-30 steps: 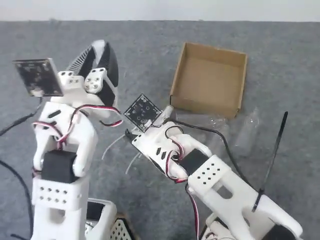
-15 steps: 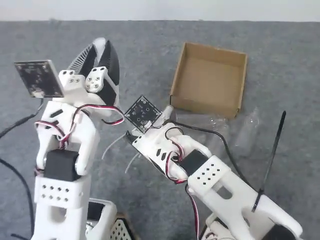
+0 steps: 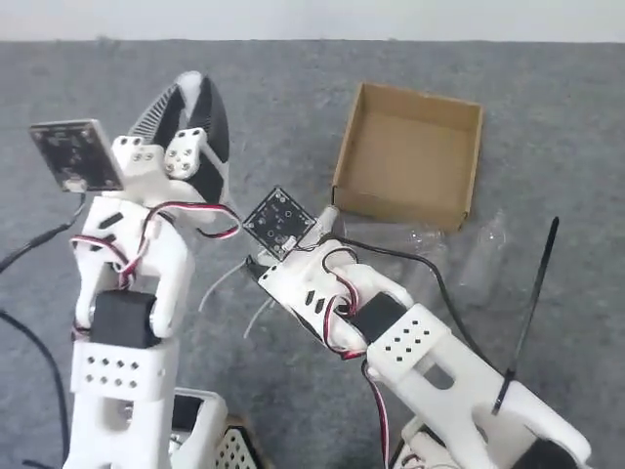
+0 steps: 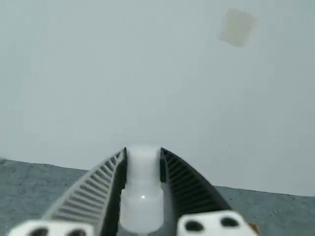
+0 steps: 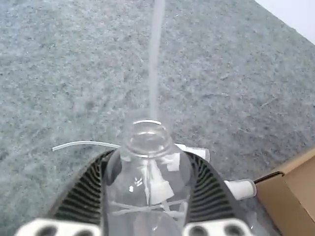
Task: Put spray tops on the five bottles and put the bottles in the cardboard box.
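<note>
Right, on my high feed the grey carpet (image 3: pixel 293 107) carries the open box (image 3: pixel 400 205), just beyond my right arm. My right gripper (image 5: pixel 147 157) clamps a clear bottle (image 5: pixel 147 189), neck pointing out past the fingertips, near the box corner. My left gripper (image 4: pixel 142 152), raised, grips a white spray top (image 4: pixel 141 196).

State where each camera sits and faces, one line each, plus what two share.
High view: fixed overhead, facing down: table, left arm, right arm, cardboard box.
Left wrist view: on left wrist, facing a wall; left gripper holds white spray top.
Right wrist view: on right wrist, facing the table; right gripper holds clear bottle.
Shared: cardboard box, in high and right wrist views.
</note>
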